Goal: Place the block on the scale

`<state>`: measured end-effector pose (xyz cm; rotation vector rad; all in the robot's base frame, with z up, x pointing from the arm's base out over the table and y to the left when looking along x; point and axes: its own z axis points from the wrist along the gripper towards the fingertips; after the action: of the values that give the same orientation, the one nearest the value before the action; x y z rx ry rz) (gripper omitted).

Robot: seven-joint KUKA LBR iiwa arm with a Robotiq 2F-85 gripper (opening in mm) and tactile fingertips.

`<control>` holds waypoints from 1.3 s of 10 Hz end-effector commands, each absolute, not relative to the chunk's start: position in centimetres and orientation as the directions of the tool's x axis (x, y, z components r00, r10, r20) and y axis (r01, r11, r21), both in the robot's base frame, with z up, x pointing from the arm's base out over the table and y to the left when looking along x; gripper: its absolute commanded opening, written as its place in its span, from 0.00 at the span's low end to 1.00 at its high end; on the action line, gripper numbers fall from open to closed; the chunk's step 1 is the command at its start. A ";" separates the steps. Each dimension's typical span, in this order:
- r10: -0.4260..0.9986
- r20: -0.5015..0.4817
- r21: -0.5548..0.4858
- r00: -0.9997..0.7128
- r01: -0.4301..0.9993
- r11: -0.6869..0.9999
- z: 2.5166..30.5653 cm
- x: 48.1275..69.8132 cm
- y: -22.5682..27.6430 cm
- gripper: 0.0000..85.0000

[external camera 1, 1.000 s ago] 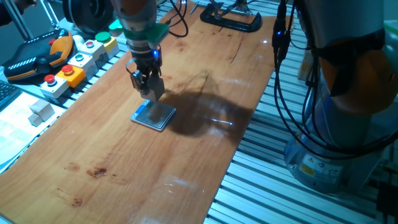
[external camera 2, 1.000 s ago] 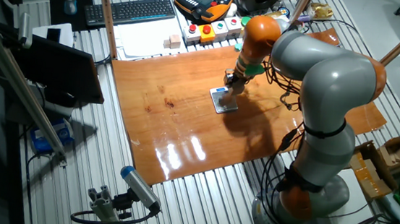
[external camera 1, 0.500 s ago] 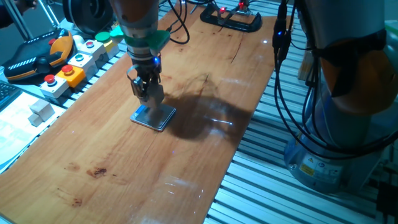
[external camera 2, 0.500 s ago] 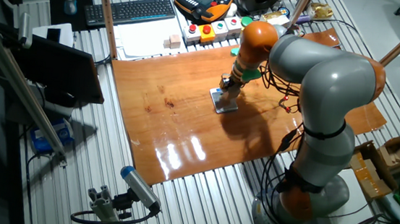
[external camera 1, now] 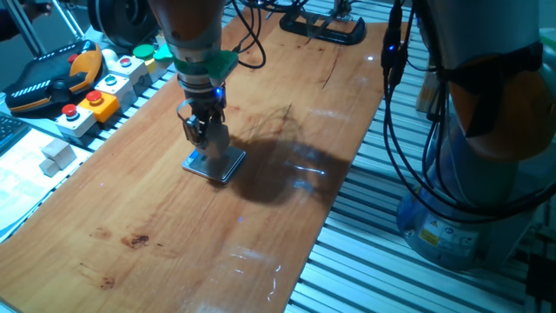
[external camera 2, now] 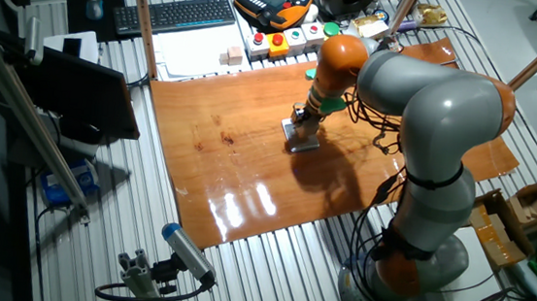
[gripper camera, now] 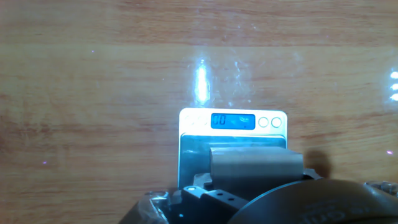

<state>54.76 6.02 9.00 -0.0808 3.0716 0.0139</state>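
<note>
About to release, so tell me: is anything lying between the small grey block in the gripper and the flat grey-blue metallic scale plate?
Nothing visible. The small grey block sits low over the flat grey-blue metallic scale, held by the gripper; the plate around it is bare. Whether it already touches the plate cannot be told.

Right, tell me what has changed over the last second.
The gripper has shifted slightly over the scale, with the block between its fingers, not let go. The scale has not moved, nor has the whitish cube by the button boxes.
</note>
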 end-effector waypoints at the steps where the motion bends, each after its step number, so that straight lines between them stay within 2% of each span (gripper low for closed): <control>1: -0.052 -0.065 0.009 -0.997 -0.053 0.999 8.9 54.7 6.0 0.01; 13: -0.039 -0.069 0.019 -0.997 -0.040 0.999 7.2 54.3 6.4 0.01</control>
<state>54.34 6.42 7.24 -0.0610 3.0724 0.0312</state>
